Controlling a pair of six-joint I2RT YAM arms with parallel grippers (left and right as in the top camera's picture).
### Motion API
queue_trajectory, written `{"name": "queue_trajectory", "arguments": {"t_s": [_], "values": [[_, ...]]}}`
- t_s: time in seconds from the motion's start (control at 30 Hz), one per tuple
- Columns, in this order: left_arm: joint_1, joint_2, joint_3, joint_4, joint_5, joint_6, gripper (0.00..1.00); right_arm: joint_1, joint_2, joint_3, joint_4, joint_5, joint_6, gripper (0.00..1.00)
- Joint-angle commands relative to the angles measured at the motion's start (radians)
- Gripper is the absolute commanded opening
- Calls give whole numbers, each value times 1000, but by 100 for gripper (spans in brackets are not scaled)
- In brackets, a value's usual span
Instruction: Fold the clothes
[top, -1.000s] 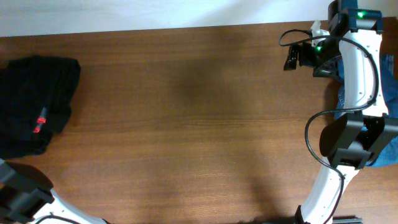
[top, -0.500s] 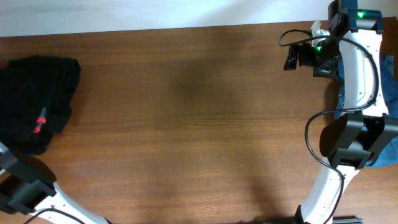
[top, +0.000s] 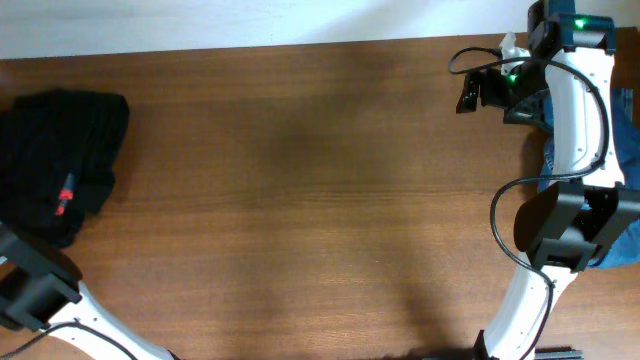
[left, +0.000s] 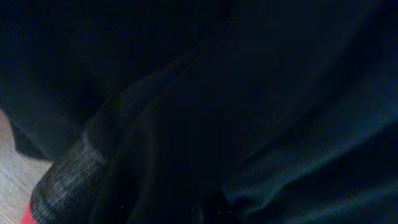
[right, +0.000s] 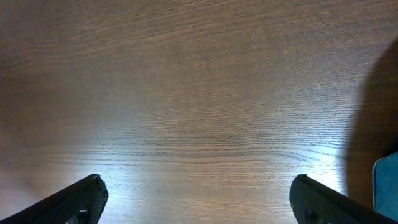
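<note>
Black trousers (top: 60, 160) sit bunched at table's (top: 320, 200) far-left edge; left gripper is hidden in fabric, can't tell if clenched. Right gripper (right: 196, 190) gapes empty. Risk: grabbing several layers drags whole heap.

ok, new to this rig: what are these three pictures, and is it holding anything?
It is two robot arms at a table. The overhead picture looks down: the left arm at bottom left, the right arm at right. The other two come from cameras on the wrists. Crumpled black trousers with a red stripe lie at the left edge; a blue denim garment lies under the right arm. The right pincer is open over bare wood, holding nothing. The left wrist camera sees only dark cloth up close; no fingers show, so a grip cannot be confirmed.
</note>
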Motion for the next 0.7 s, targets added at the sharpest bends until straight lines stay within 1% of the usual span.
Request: {"name": "queue_trajectory", "arguments": {"t_s": [0.0,0.13,0.2,0.23,0.4,0.5,0.57,0.67], "values": [[34,48,-14,-19,-29,-40,5,-2,-27,16,0,5,5,99],[58,61,-15,-29,-28,-61,5,-2,-27,16,0,5,5,99],[65,56,-13,-28,-20,-61,2,-2,-27,16,0,5,5,99],[68,50,-10,-24,11,-61,1,-2,-27,16,0,5,5,99],[63,-8,40,2,235,-61,1,-2,-27,16,0,5,5,99],[53,-53,53,29,292,-64,2,-2,-27,16,0,5,5,99],[43,-82,53,38,300,-73,2,-2,-27,16,0,5,5,99],[23,-119,53,23,332,-72,2,-2,-27,16,0,5,5,99]]}}
